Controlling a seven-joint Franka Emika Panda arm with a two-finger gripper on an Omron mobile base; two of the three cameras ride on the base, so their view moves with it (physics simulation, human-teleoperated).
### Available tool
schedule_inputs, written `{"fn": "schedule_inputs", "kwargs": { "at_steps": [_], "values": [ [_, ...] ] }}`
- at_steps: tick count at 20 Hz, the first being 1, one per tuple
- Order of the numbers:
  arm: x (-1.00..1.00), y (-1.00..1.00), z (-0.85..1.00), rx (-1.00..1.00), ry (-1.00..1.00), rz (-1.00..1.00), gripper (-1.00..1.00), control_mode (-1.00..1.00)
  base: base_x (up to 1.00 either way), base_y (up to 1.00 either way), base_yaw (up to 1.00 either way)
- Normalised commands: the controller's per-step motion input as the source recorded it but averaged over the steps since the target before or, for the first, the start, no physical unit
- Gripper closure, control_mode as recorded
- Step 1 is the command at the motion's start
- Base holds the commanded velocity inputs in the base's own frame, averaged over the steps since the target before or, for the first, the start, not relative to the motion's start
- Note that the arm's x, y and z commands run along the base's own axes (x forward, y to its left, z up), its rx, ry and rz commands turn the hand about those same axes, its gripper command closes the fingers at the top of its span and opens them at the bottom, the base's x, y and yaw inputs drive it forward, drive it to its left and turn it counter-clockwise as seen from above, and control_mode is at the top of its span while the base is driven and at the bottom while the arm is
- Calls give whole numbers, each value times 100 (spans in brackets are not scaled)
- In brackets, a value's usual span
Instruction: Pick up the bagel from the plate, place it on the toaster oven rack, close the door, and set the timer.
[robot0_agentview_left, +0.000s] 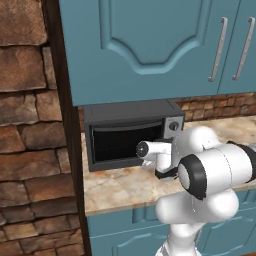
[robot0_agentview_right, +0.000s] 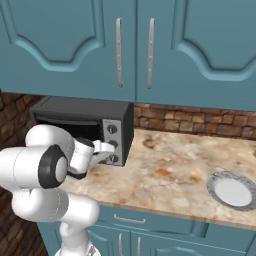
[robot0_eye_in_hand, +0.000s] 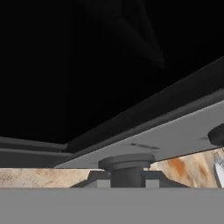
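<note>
— Black is the boxy toaster oven (robot0_agentview_left: 131, 116) on the beige marbled stone counter (robot0_agentview_right: 170, 172), under the teal upper cabinets (robot0_agentview_right: 70, 40); where is the arm?

— Its white hand reaches in at the oven's right front, at the silver control strip (robot0_agentview_right: 113, 142); the two-finger gripper (robot0_agentview_right: 111, 152) sits just in front of the lower knobs.

— And the timer (robot0_agentview_right: 115, 159), that small dark knob with a silver rim, lowest of the three?

— Right at the gripper; from the right base view the hand reaches it or nearly so; touching or just apart, I cannot tell.

— Are the fingers spread, pressed together, or pinching it?

— I cannot tell; the arm covers them from the left, and from the right they are too small to read. In the hand view a dark round knob (robot0_eye_in_hand: 127, 165) sits close at the bottom middle, on the tilted silver strip; a second knob (robot0_eye_in_hand: 217, 134) shows at the right edge.

— How does the wide black door with its dark glass window (robot0_agentview_left: 125, 142) stand?

— Upright, flat against the oven's front; faint horizontal lines show behind the glass.

— Where is the pale grey-white round plate (robot0_agentview_right: 220, 177)?

— On the counter, well apart from the oven, far to the right.
</note>
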Motion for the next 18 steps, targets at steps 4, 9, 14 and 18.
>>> {"fn": "schedule_inputs", "kwargs": {
  "at_steps": [4,9,14,18],
  "values": [
    [13,0,-22,-7,1,0,100,-100,0,0,0],
    [3,-18,-12,-8,0,-1,100,-100,0,0,0],
    [0,-46,-1,-7,0,-2,100,-100,0,0,0],
    [0,-49,0,-5,0,-1,100,-100,0,0,0]
  ]
}}
